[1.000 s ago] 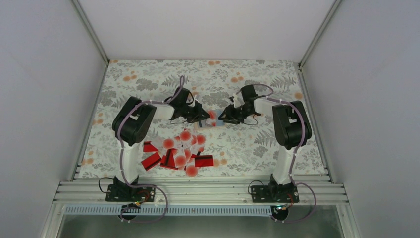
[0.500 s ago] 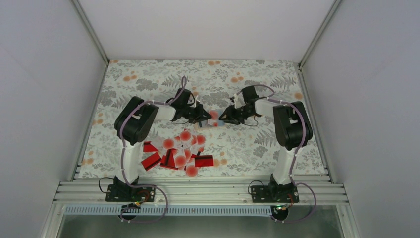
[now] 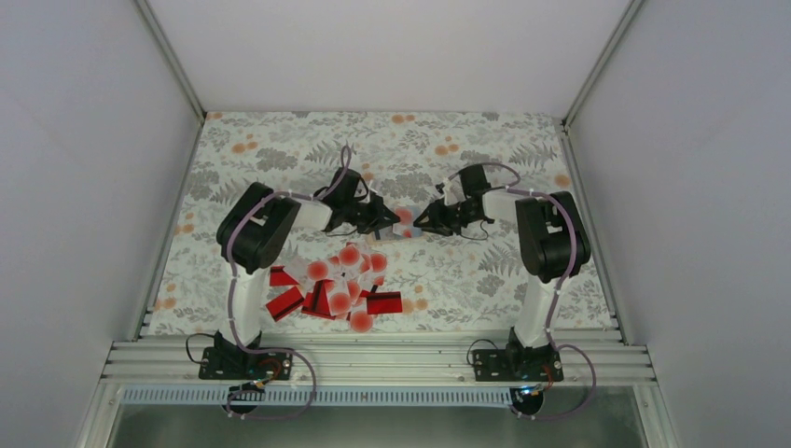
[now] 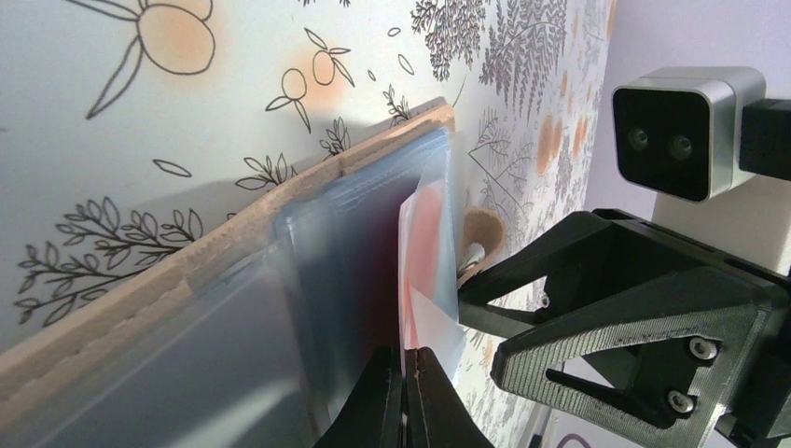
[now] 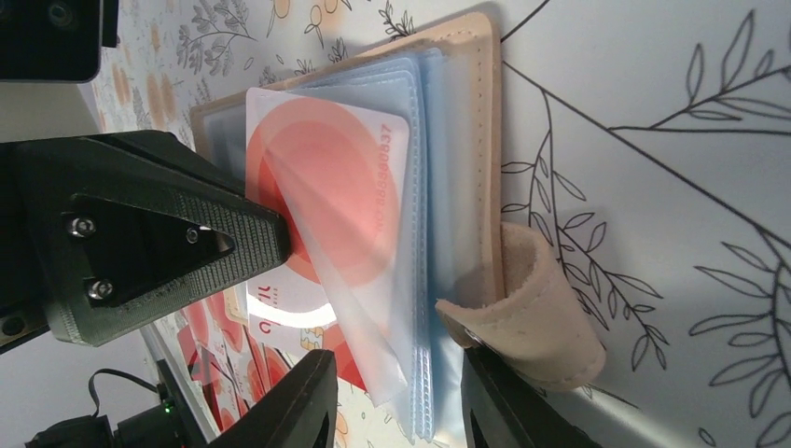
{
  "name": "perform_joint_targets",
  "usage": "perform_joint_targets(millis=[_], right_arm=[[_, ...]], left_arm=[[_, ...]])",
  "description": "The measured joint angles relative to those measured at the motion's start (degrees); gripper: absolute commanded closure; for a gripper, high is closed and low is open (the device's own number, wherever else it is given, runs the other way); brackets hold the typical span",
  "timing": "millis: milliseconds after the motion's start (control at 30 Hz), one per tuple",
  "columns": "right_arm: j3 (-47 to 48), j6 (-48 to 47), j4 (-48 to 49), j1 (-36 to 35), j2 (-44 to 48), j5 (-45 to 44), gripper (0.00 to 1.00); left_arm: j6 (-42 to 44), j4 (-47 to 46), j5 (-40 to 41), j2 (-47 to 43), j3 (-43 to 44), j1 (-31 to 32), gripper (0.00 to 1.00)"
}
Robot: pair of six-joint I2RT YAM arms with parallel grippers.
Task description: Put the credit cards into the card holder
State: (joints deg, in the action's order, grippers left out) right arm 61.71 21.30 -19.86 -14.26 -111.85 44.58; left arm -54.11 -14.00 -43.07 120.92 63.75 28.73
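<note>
We have the left gripper (image 4: 403, 378) pinched shut on a white red-dot card (image 4: 424, 233), whose far end is under a clear sleeve (image 5: 420, 140) of the tan card holder (image 5: 471, 103), which lies open on the floral cloth (image 3: 466, 149). The right gripper (image 5: 392, 369) straddles the sleeves, jaws apart. We judge the card light, stiff and slick, best pinched at its edge, and the sleeves floppy.

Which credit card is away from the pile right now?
The white red-dotted card pinched by the left gripper, partly tucked among the card holder's clear sleeves; the other cards lie heaped together.
</note>
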Motion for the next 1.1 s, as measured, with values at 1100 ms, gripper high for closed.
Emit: perform_joint_targets(millis=[1100], right_arm=[[-3.4, 0.2, 4.2, 0.9, 0.2, 4.3, 0.67]], left_arm=[[-8.3, -9.4, 6.0, 0.9, -2.1, 3.0, 0.98]])
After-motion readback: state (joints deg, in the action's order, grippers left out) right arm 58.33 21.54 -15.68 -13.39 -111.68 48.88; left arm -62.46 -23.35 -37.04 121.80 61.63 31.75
